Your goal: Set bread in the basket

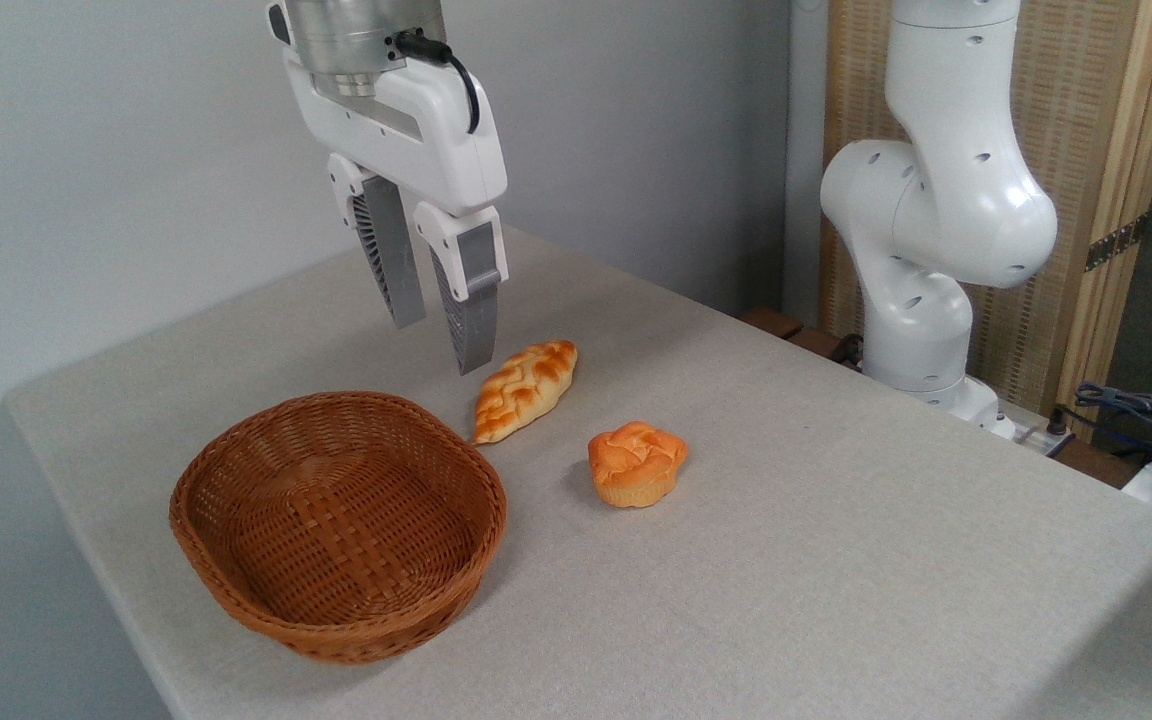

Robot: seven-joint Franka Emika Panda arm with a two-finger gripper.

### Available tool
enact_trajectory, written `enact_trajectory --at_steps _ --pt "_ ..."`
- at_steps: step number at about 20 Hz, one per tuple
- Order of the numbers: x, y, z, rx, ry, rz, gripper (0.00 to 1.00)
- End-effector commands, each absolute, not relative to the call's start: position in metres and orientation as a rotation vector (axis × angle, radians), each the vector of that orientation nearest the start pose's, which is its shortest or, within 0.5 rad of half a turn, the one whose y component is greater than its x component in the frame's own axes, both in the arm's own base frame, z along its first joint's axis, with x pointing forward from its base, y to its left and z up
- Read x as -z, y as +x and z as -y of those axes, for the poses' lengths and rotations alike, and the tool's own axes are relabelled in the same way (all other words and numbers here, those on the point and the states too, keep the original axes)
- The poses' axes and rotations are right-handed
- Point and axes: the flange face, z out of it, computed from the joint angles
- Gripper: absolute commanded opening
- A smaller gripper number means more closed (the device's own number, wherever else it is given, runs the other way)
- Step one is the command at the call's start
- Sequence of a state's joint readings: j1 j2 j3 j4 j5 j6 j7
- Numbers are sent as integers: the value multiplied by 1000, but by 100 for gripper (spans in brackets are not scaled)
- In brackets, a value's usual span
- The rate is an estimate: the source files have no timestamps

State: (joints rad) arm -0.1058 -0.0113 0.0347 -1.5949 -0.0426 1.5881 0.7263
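The bread, a small round orange-golden bun with a ridged top, lies on the grey table right of the basket. The brown wicker basket stands empty at the left front. My gripper hangs in the air above the table behind the basket, up and to the left of the bun. Its two grey fingers stand apart with nothing between them.
A long plaited pointed loaf lies between the basket and the bun, just right of my fingertips. The arm's white base rises at the back right. Cables lie at the far right edge. The table is bare.
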Motion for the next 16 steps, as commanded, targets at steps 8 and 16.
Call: enact_trajectory --at_steps 8,16 --pt "-603 520 39 -7 -2943 -1265 100" --pt "-528 467 41 0 -2839 -1471 100"
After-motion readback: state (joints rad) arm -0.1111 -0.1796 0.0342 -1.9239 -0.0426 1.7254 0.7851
